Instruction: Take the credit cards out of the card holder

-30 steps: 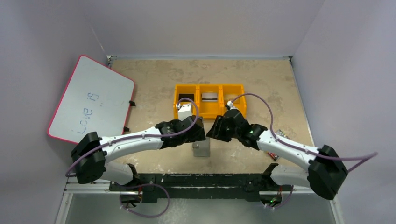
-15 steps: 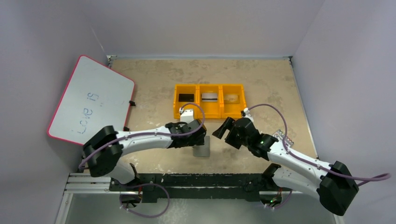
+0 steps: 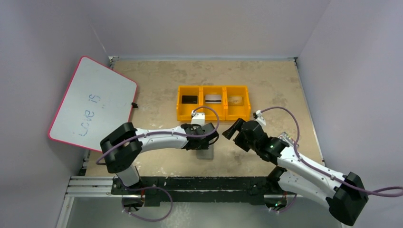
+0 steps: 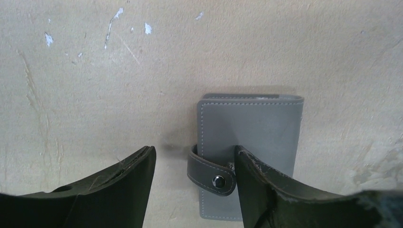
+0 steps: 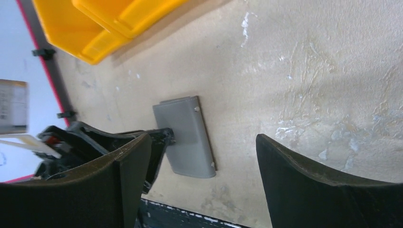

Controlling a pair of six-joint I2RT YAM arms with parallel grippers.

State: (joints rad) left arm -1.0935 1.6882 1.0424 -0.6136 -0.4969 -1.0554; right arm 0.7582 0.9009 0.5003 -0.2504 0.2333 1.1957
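On the beige speckled table, a yellow three-part plastic tray holds three thin credit cards; the grey folding card holder lies snapped shut nearer the arms. The left gripper, open, straddles its snap tab and should close on it next; the right gripper gapes empty. The holder's inside is hidden.

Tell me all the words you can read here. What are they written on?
"Love is": handwritten on the whiteboard.
Credit cards in the yellow tray: any print is too small to read.
Label at the left edge of the right wrist view: too blurred to read.
Card holder: no writing shows.
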